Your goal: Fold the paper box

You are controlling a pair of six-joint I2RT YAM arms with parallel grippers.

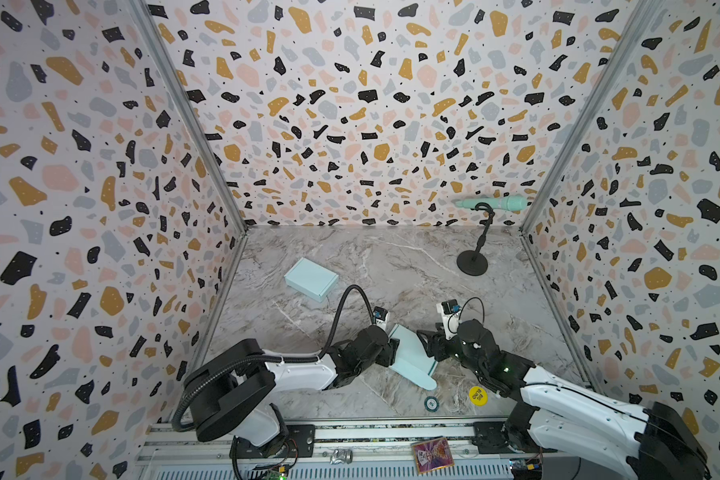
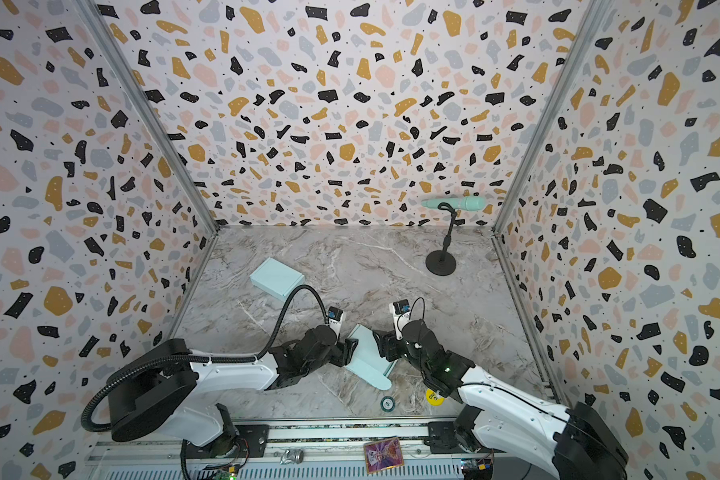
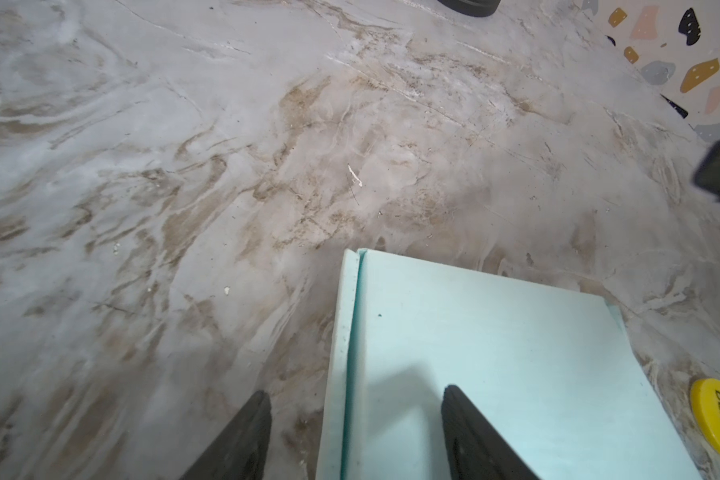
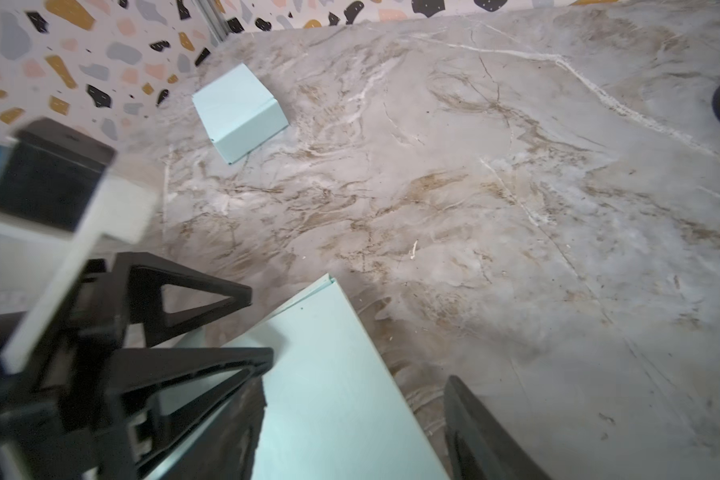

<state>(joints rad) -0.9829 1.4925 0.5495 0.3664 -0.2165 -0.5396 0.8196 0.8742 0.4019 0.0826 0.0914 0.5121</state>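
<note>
A: Where is the flat box (image 1: 412, 353)?

B: Lower centre in both top views, pale mint, on the table (image 1: 391, 266) between the two grippers. Its rounded flap points to the bottom of the frame.

A: Does the left gripper (image 3: 356, 392) have it?

B: No. Its jaws stand apart over the box's edge: one finger (image 3: 250, 424) is over bare table and the other is over the box.

A: And the right gripper (image 4: 356, 380)?

B: It is released too, spread across the opposite edge in the same way.

A: What else is there?

B: A folded box (image 1: 311, 278) sits left of centre, well apart. A yellow chip (image 1: 477, 395) lies near the flap. A mic (image 1: 495, 203) on a stand is at upper right of the table.
</note>
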